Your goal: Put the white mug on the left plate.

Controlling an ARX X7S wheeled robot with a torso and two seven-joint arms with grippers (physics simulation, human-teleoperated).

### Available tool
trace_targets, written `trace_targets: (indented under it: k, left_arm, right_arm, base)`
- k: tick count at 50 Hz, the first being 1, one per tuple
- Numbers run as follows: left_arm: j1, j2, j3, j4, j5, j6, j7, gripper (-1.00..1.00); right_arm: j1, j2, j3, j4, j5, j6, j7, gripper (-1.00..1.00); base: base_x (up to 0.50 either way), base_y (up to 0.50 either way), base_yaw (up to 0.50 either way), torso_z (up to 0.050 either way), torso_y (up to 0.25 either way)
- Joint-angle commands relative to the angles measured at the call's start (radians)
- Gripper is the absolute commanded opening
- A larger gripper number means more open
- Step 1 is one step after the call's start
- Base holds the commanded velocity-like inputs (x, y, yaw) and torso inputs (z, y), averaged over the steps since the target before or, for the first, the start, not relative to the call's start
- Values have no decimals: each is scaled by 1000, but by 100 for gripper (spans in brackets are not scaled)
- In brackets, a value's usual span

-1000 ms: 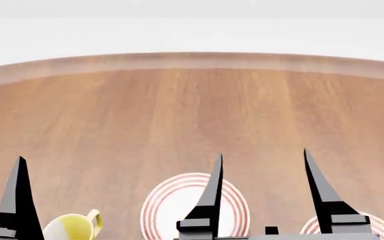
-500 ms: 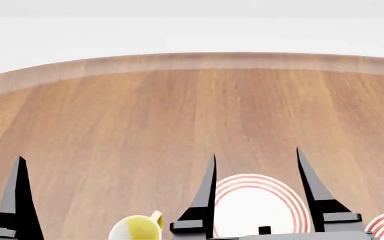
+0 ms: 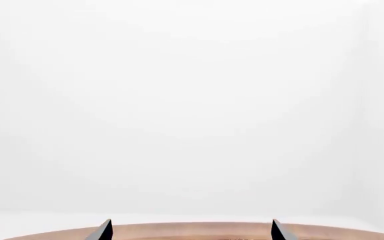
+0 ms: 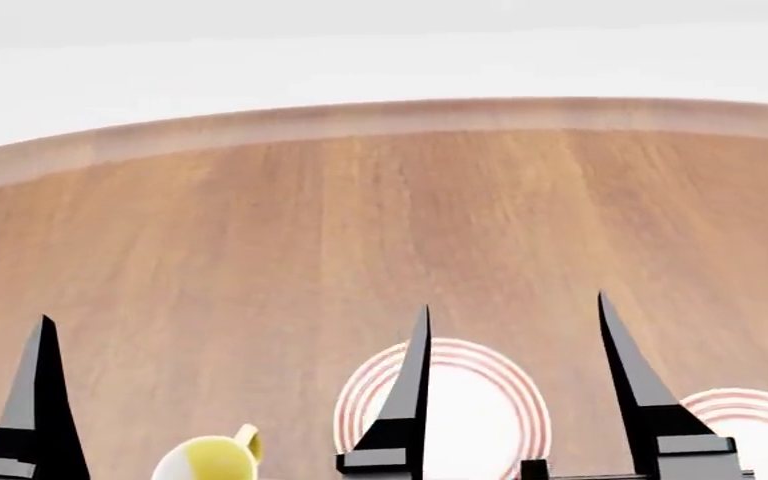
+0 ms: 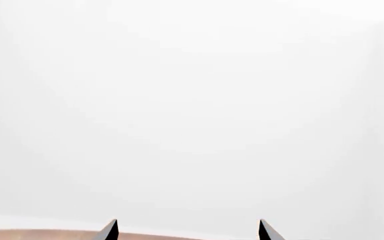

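The white mug is out of view in every frame. The left plate (image 4: pixel 475 415), white with red rings, lies at the near edge of the head view, partly behind my right gripper's left finger. My right gripper (image 4: pixel 512 305) is open and empty, its left black finger standing in front of the plate and its right one to the right of it in the picture. It shows open in the right wrist view (image 5: pixel 188 231) too. Of my left gripper only one finger (image 4: pixel 40 400) shows in the head view. The left wrist view shows the left gripper (image 3: pixel 190 231) open and empty.
A second ringed plate (image 4: pixel 758 425) lies at the near right. A small white mug with yellow inside and handle (image 4: pixel 211 460) sits at the near left. The round wooden table (image 4: pixel 357 220) stretches far ahead to a curved edge. Both wrist views show mostly white wall.
The head view has swung: the plates and the yellow mug slid right in the picture, then back left. The grippers keep the same open pose.
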Motion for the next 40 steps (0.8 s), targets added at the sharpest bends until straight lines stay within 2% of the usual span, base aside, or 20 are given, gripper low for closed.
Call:
trace_targets:
  k: [1,40]
  left_arm:
    - [1,-7,7,-6,-2,12,-7,100]
    - [-1,-49,42,-18,-26,34,-45,100]
  right_arm:
    - [-5,3,5,-2,14,-17,6,100]
    - [-2,19,4,-5,36,-10,24,100]
  base:
    - [0,0,-500,0,0]
    - [0,0,-500,0,0]
